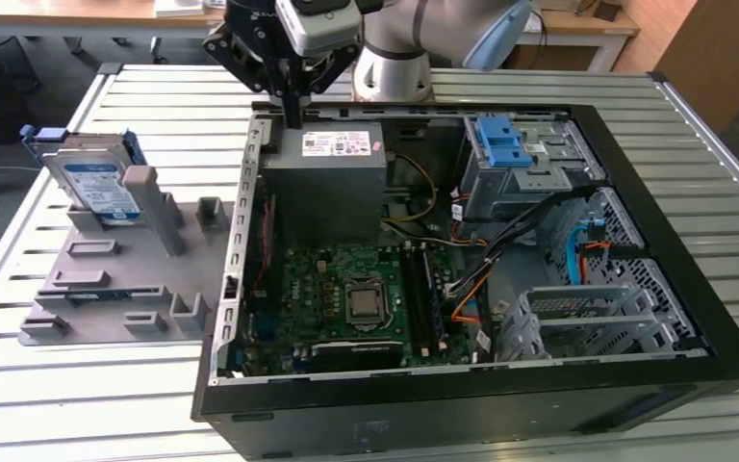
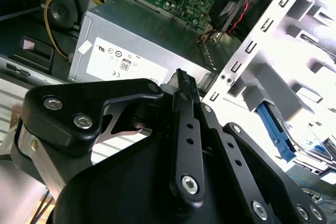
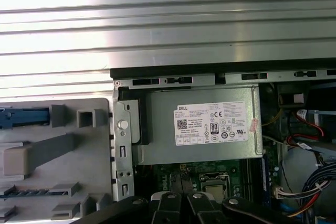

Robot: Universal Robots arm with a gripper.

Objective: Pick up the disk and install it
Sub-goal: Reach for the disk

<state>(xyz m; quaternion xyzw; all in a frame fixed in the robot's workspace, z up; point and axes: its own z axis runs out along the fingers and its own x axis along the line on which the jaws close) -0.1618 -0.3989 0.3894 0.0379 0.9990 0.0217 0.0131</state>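
End effector: the end effector [image 1: 295, 115] hangs fingers-down just above the grey metal box [image 1: 324, 183] at the far end of the open computer case [image 1: 472, 414]. Its fingers look clenched together with nothing between them.
Disk: the disk [image 1: 97, 183] stands on edge in a grey holder [image 1: 113, 289], close to the surface [image 1: 498, 82] edge on the exterior view's left. It is outside the case and well apart from the end effector.
Drive cage: a blue bracket [image 1: 508, 144] sits on top of the metal cage in the case's far corner, on the exterior view's right. No disk is seated there.
Progress: by my reading the task is at its very start. The disk is not yet grasped, so both the pick-up and the installation are left to do.
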